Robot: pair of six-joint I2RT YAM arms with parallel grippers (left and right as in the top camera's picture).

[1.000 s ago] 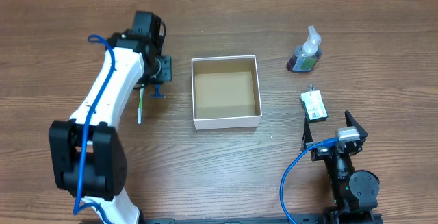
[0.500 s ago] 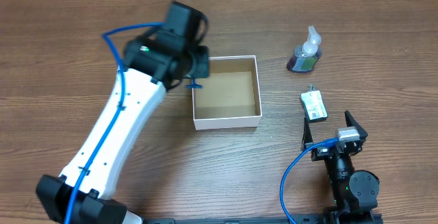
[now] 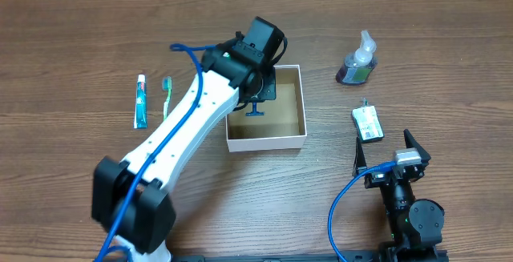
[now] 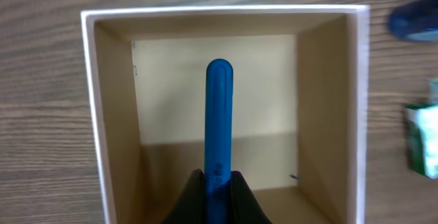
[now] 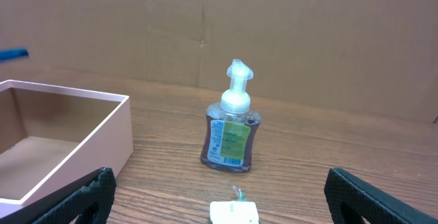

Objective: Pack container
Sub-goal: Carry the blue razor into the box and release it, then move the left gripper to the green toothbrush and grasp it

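Observation:
The container (image 3: 266,143) is a square white box with a brown bottom at mid-table. It also shows in the left wrist view (image 4: 90,114) and the right wrist view (image 5: 75,145). My left gripper (image 3: 260,92) hangs over the box's left part. It is shut on a long blue handle (image 4: 219,114) that points across the inside of the box; the handle's T-shaped end shows in the overhead view (image 3: 256,110). My right gripper (image 3: 386,151) is open and empty at the near right. In its own view the right gripper (image 5: 219,186) faces a white-and-green packet (image 5: 234,214).
A purple soap pump bottle (image 3: 357,62) stands at the far right and shows in the right wrist view (image 5: 231,131). The packet (image 3: 367,123) lies between it and my right gripper. A toothpaste tube (image 3: 140,102) and a green toothbrush (image 3: 167,95) lie left of the box.
My left arm has swung right from beside the toothbrush to over the box, carrying the blue handle. The toothpaste and toothbrush are now uncovered. The right arm has not moved.

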